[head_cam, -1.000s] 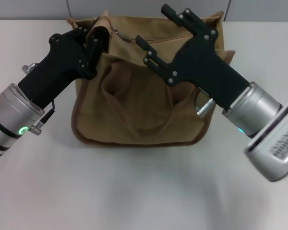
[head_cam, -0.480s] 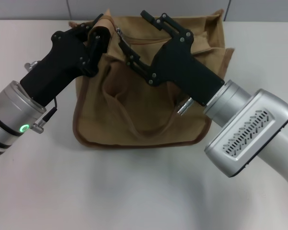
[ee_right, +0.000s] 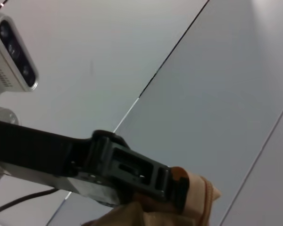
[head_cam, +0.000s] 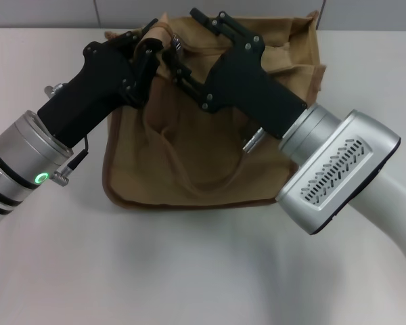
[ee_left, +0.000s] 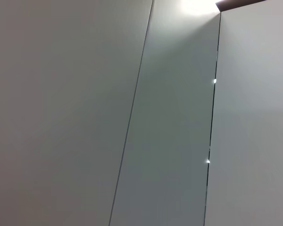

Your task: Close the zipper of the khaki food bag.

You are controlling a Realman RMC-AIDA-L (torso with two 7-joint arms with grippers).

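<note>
The bag (head_cam: 196,149) lies on the white table (head_cam: 189,271), its top edge at the far side. My left gripper (head_cam: 147,49) is clamped on a fold of fabric at the bag's top left corner. My right gripper (head_cam: 183,42) hangs with fingers spread wide around the silver zipper (head_cam: 176,45) pull just beside it.

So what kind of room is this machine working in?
Probably a lab or test bench, not a home: a plain white table, grey wall panels behind, and only a khaki food bag set between the left gripper and right gripper.
</note>
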